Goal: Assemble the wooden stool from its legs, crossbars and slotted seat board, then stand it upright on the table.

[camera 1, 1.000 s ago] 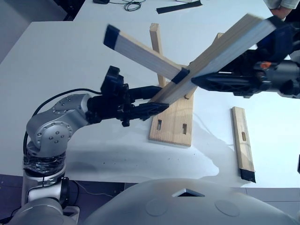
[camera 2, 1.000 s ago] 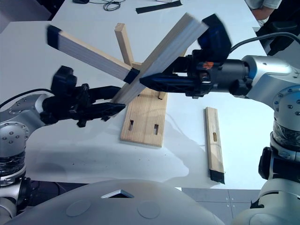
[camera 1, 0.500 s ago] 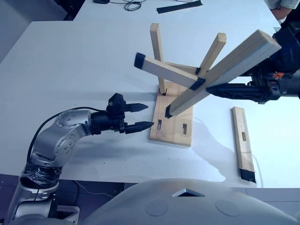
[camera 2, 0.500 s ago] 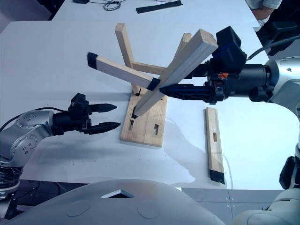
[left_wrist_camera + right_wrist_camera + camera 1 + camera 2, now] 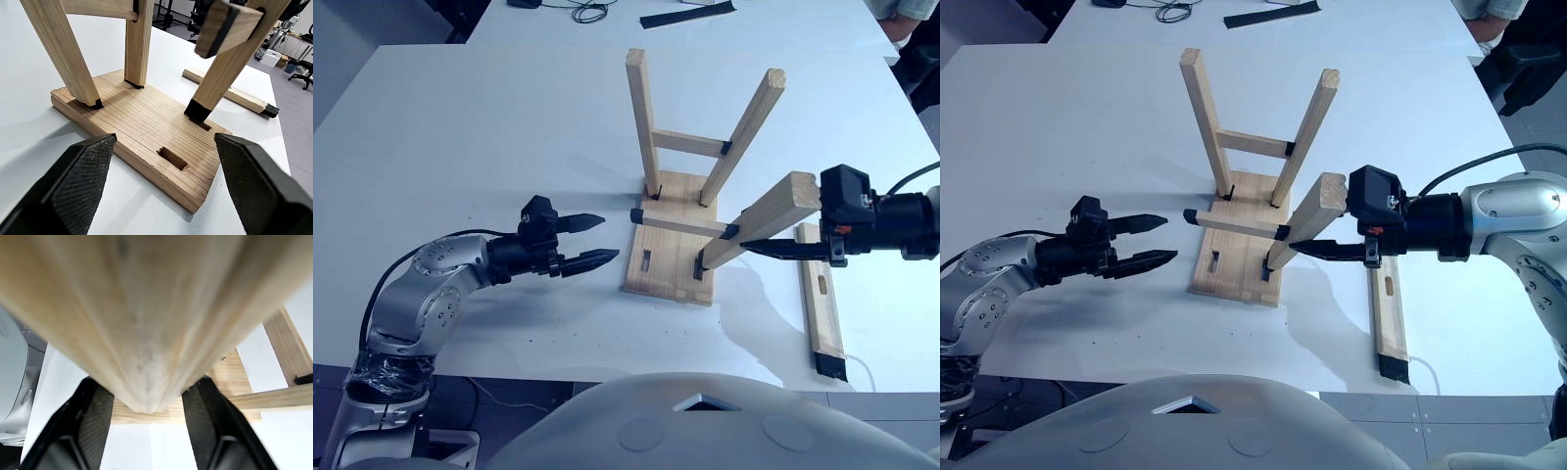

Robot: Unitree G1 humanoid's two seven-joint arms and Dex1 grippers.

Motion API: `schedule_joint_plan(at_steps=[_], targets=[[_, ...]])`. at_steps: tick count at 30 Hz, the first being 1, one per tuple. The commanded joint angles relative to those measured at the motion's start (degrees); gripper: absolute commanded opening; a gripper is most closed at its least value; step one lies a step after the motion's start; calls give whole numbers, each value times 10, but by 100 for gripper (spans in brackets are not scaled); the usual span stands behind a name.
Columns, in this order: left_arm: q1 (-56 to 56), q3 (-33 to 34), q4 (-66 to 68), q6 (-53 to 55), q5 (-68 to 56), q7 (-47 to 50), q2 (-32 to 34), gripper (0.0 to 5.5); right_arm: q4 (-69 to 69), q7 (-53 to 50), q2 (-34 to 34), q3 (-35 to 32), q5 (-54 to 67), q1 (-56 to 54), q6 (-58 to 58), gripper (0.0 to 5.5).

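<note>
Silver screw-studded arms (image 5: 431, 284) carry black cables (image 5: 1489, 157) and textured black fingers (image 5: 78, 181).

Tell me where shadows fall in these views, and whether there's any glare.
Left eye view: soft shadow on the table beside the seat board, below the held leg; no harsh glare. Left wrist view: faint shadows around the standing legs' feet.

Bright, even light falls on the white table (image 5: 460, 117), with soft grey shadows beside the seat board (image 5: 671, 282).
</note>
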Motion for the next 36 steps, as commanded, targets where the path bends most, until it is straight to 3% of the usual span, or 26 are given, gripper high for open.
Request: schedule_joint_plan(at_steps=[1, 26, 36], targets=[[-7, 7, 4, -5, 7, -1, -1, 372, -2, 5, -3, 3, -14, 13, -5, 203], [-5, 14, 6, 0, 6, 6, -9, 372, -44, -21, 12, -6, 42, -1, 30, 203], [-19, 9, 7, 8, 5, 3, -6, 372, -31, -23, 9, 24, -31, 40, -7, 203]])
